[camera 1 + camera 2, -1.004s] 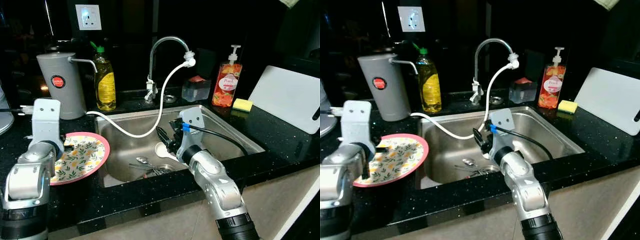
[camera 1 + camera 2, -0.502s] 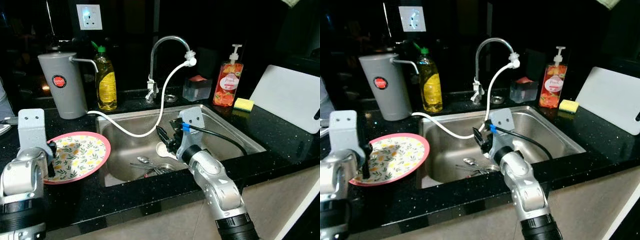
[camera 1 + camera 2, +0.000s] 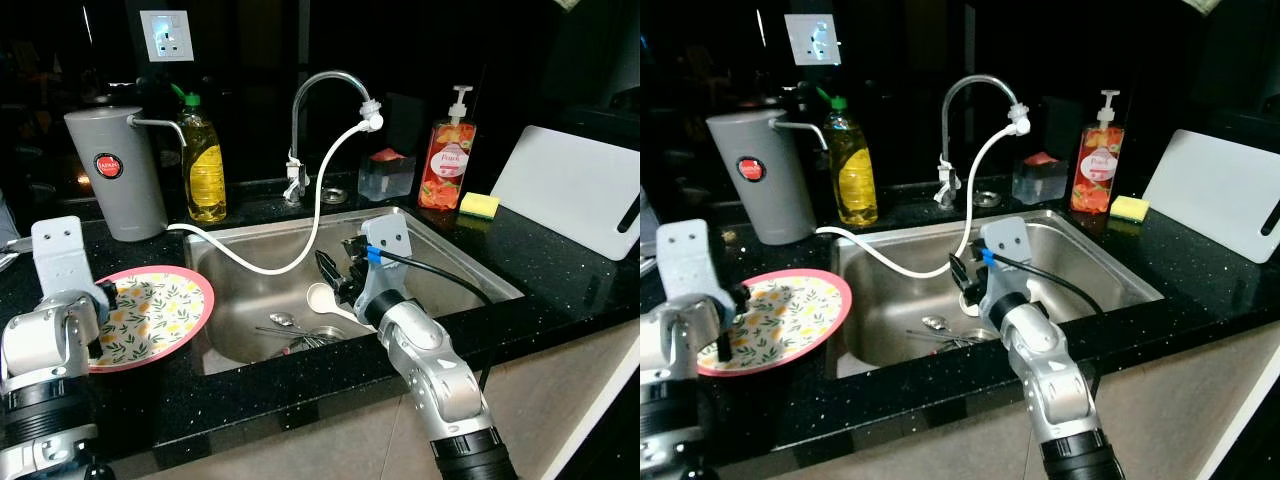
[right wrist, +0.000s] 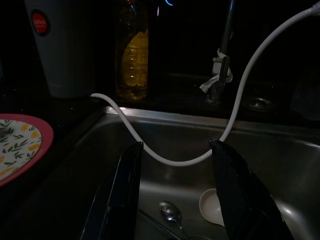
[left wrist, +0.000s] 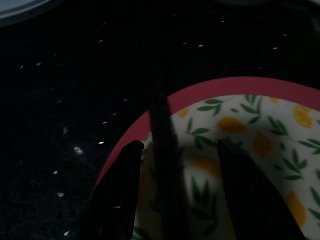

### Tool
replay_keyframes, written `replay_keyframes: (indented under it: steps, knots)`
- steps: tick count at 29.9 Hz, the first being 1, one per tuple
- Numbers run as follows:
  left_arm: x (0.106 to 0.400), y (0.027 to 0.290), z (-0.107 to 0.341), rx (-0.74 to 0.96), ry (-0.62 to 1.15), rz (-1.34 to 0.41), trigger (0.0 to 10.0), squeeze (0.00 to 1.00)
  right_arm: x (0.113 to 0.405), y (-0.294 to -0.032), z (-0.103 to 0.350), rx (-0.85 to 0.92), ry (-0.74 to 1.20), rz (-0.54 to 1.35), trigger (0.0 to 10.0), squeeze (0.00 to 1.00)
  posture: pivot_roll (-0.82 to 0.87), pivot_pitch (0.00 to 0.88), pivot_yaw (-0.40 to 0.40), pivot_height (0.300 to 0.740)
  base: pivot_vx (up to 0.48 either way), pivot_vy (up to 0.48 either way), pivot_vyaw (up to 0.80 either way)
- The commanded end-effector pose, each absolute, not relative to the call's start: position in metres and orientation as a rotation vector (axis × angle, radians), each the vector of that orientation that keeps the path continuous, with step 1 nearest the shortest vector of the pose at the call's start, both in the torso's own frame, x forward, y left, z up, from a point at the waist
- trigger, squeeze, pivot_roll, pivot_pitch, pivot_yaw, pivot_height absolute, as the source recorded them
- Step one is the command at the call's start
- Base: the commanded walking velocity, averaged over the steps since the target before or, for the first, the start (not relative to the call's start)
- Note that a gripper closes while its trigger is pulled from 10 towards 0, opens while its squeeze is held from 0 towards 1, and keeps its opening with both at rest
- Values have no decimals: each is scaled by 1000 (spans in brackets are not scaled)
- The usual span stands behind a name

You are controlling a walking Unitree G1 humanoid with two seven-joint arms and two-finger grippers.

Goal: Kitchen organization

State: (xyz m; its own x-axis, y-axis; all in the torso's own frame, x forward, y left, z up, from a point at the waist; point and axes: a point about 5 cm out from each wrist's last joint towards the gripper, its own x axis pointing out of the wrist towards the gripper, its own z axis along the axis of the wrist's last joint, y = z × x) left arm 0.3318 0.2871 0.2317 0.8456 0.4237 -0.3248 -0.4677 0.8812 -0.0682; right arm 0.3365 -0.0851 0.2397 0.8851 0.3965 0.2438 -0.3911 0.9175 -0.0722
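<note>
A pink-rimmed plate (image 3: 155, 312) with a lemon pattern lies flat on the black counter (image 3: 560, 270), left of the sink. My left gripper (image 3: 100, 315) hovers at the plate's near-left edge. In the left wrist view, the left gripper (image 5: 177, 145) is open and its fingers (image 5: 120, 190) straddle the plate's rim (image 5: 210, 86); no grip shows. My right gripper (image 3: 335, 275) hangs open over the steel sink (image 3: 470, 262) with nothing between its fingers (image 4: 122, 190). On the sink floor lie a white ladle (image 3: 322, 297) and metal spoons (image 3: 284, 320).
A white hose (image 3: 320, 200) runs from the tap (image 3: 325, 85) across the sink to a grey dispenser (image 3: 110, 170). A yellow soap bottle (image 3: 205, 165), an orange pump bottle (image 3: 446, 165), a sponge (image 3: 479, 204) and a white cutting board (image 3: 570, 190) stand behind and to the right.
My left arm has dropped and drawn back toward the plate's near-left edge. The plate stays on the counter. The right arm has held still. The view has shifted slightly.
</note>
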Motion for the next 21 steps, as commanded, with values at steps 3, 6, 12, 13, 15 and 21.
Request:
replay_keyframes:
  steps: [3, 6, 12, 13, 15, 21]
  knots:
    - [334, 285, 226, -178, 326, 464, 10000, 0, 335, -88, 238, -12, -259, 396, 10000, 0, 29, 0, 39, 740, 0, 0, 0]
    - [333, 288, 224, -194, 332, 479, 10000, 0, 335, -86, 237, -10, -258, 398, 10000, 0, 31, 0, 35, 740, 0, 0, 0]
    - [333, 289, 216, -258, 369, 471, 4824, 0, 335, -86, 241, -9, -272, 405, 10000, 0, 25, 0, 35, 740, 0, 0, 0]
    - [334, 288, 214, -266, 375, 470, 4392, 0, 335, -87, 241, -10, -273, 401, 10000, 0, 19, 0, 38, 740, 0, 0, 0]
    - [334, 288, 212, -275, 382, 469, 2314, 0, 335, -88, 241, -11, -274, 395, 10000, 0, 17, 0, 40, 740, 0, 0, 0]
    - [336, 288, 211, -270, 385, 467, 0, 0, 334, -89, 240, -8, -272, 388, 10000, 0, 9, 0, 50, 740, 0, 0, 0]
